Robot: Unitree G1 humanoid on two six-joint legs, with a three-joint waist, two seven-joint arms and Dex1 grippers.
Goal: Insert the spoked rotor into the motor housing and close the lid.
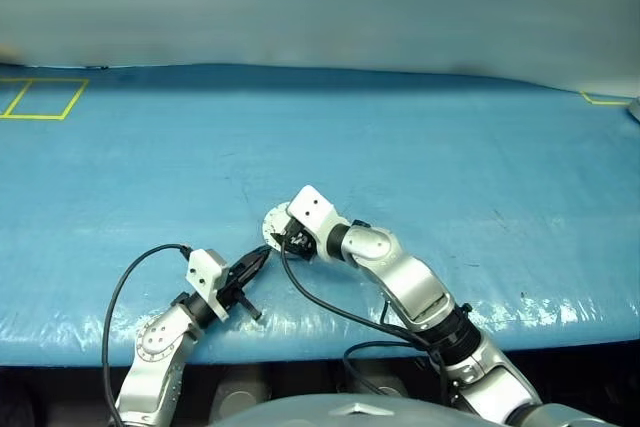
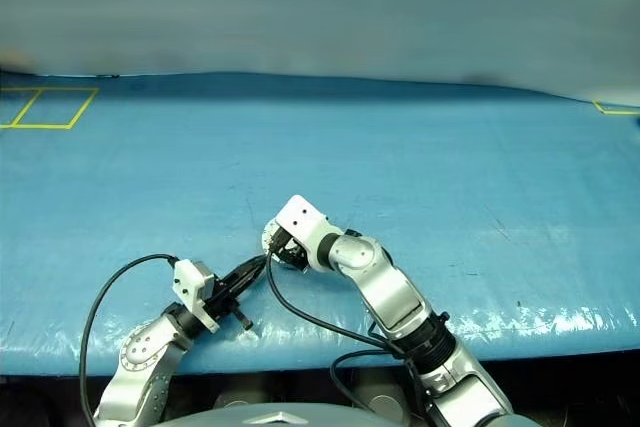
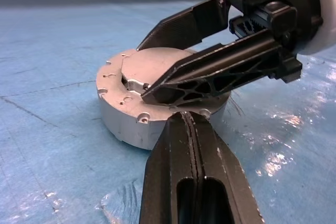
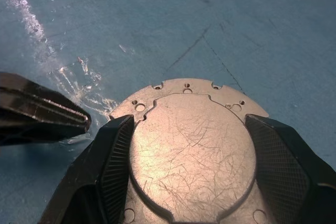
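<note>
Straddling a grey metal disc, the right end effector [image 4: 189,166] has its two black fingers [image 4: 107,171] spread wide, one at each side of the disc's raised middle. Whether the pads press the raised middle or stand just clear of it cannot be told. The disc's upper face is plain scratched grey with a raised circle and small holes round its edge, so this is the lid [image 4: 191,150], lying flat with its plain side up. From the left wrist camera the body beneath looks thick, a drum with a grey wall [image 3: 131,124]; nothing of copper windings or spokes can be made out there.

On the blue counter [image 1: 420,147] the disc sits close to the near edge, at about 7 o'clock from the counter's middle in the head view.

At about 8 o'clock from the disc, the left end effector [image 1: 256,265] has its fingers pressed together, empty, the tip pointing at the lid's side wall and just short of it.
</note>
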